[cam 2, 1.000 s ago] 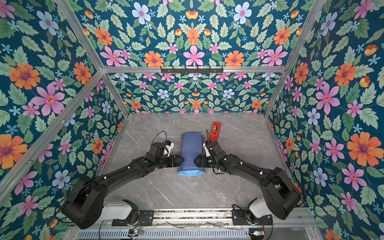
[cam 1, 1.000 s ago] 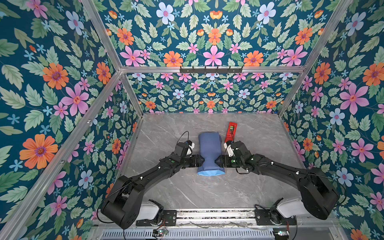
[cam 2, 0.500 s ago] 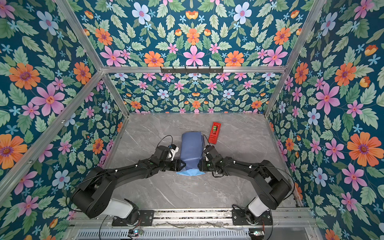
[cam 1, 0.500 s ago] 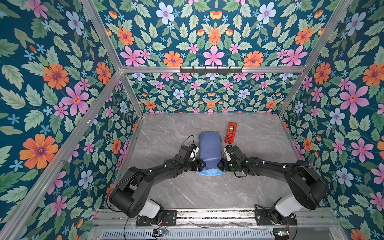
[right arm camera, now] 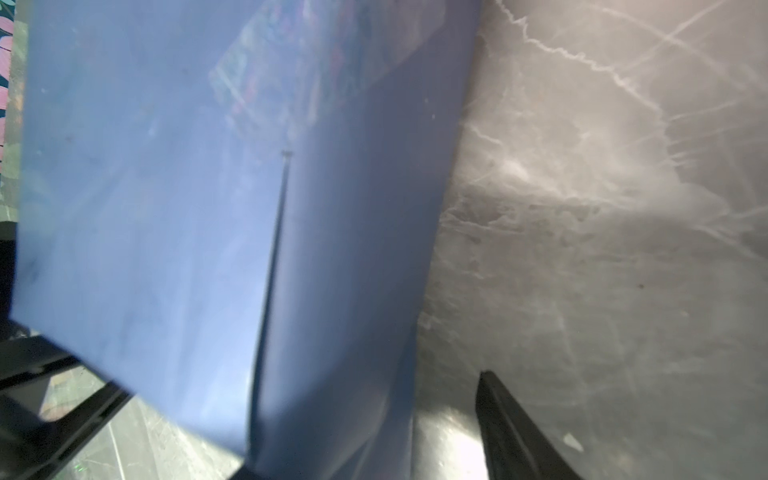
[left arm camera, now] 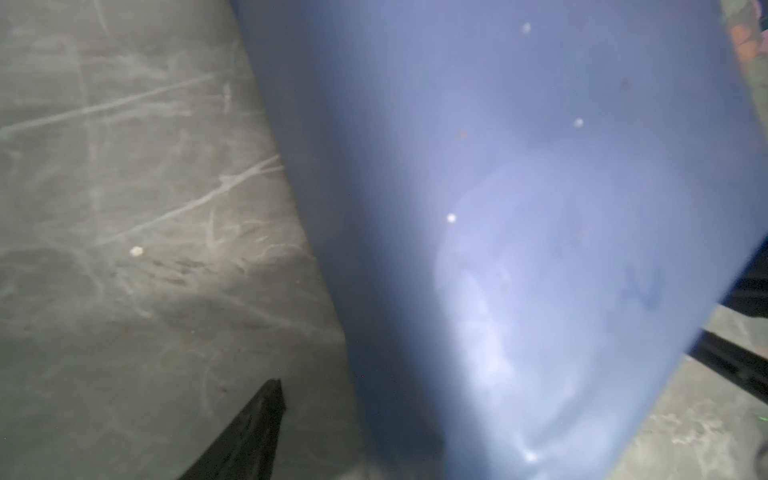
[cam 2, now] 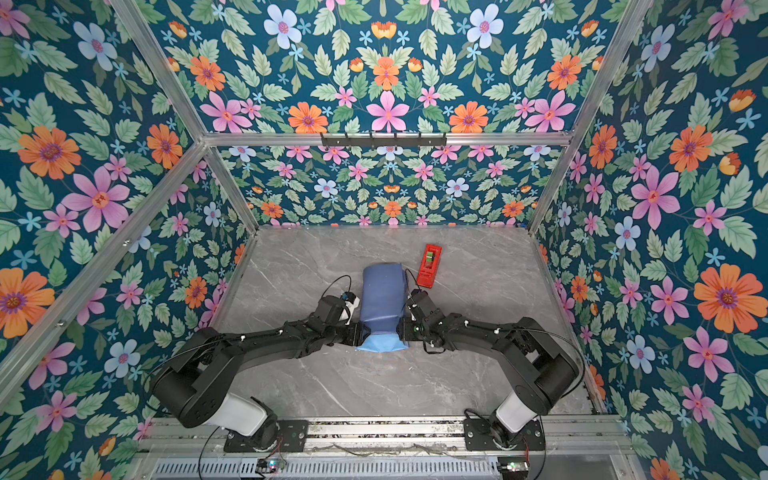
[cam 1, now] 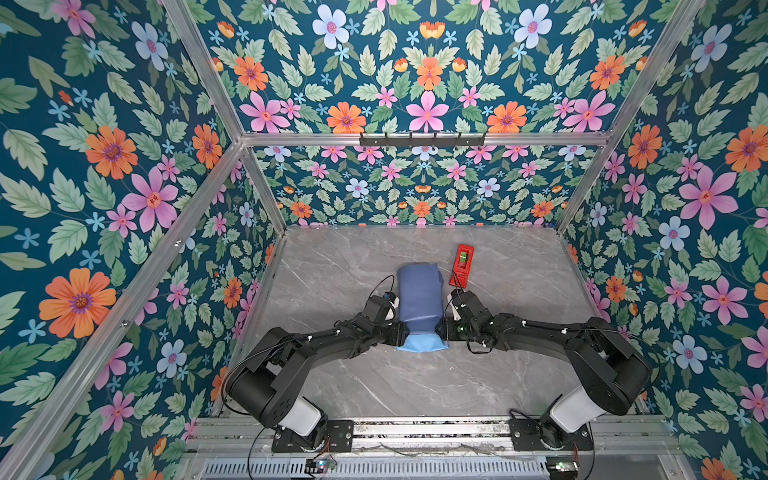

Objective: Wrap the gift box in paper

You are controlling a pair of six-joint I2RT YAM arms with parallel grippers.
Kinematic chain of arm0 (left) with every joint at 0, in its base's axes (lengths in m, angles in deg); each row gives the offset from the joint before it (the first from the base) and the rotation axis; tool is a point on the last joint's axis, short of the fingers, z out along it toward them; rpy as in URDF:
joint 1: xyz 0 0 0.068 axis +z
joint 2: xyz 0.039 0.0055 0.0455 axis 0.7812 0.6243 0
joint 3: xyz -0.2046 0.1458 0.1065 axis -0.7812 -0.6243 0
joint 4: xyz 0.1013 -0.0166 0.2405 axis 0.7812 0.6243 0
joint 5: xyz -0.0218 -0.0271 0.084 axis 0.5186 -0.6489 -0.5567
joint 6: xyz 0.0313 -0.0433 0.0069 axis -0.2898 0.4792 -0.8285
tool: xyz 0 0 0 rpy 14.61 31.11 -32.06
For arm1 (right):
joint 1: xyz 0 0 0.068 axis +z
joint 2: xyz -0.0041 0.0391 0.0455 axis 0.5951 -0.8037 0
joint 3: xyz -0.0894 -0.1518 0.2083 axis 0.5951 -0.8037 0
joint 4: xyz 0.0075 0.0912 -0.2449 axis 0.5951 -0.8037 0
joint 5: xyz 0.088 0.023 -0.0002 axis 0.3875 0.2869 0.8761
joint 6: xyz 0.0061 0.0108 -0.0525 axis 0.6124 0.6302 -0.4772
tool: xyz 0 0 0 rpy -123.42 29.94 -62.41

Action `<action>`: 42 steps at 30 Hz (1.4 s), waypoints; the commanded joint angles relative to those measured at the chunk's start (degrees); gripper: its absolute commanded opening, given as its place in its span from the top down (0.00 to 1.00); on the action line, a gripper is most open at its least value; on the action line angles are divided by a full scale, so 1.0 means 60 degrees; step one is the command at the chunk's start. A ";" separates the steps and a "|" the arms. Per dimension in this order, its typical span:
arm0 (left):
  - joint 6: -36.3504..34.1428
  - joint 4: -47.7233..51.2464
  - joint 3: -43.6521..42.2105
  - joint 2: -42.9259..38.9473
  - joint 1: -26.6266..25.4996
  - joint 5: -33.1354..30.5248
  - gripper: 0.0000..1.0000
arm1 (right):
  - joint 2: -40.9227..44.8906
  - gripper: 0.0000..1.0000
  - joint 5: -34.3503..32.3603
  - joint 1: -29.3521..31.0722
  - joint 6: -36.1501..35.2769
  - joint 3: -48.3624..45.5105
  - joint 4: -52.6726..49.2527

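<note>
Two arms rise from the rail (cam 1: 428,430) at the worktop's (cam 1: 415,386) near edge. The left arm (cam 1: 316,345) and right arm (cam 1: 540,334) both lie low, elbows out toward the side edges and forearms turned inward to meet near the middle. The left tool (cam 1: 398,332) and right tool (cam 1: 445,330) sit against opposite sides of the paper's (cam 1: 419,299) near end.

The left wrist view shows one left finger (left arm camera: 249,432) just beside the sheet. The right wrist view likewise shows one right finger (right arm camera: 511,432). The sheet hides each finger's partner, but both tools stand part open.

The paper forms a long bundle at mid-worktop, its long axis running from near edge to far edge. Its outside is smooth slate-blue with a rounded top. It narrows between the tools, and a lighter blue flap (cam 1: 420,344) splays onto the worktop there. The box is hidden inside.

A red dispenser (cam 1: 461,266) lies just beside the bundle's far right corner.
</note>
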 commanded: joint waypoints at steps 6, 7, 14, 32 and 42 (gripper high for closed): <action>0.0272 -0.0221 -0.0049 0.0009 -0.0500 -0.1130 0.47 | -0.0128 0.50 -0.0296 0.0052 0.0084 0.0010 0.0339; 0.0341 -0.0221 -0.0034 0.0083 -0.0595 -0.1270 0.50 | -0.0186 0.52 -0.0365 0.0075 0.0121 0.0017 0.0353; 0.0970 -0.0538 -0.0107 0.0385 -0.0940 -0.1699 0.63 | -0.0309 0.62 -0.1240 0.0228 0.0124 0.0047 0.0382; 0.1854 -0.0938 -0.0228 0.0490 -0.1221 -0.1669 0.63 | -0.0331 0.73 -0.1985 0.0223 -0.0390 0.0181 0.0228; 0.1849 -0.0645 -0.0036 0.0663 -0.1274 -0.1830 0.77 | -0.0089 0.70 -0.1626 0.0227 -0.0013 -0.0176 0.0325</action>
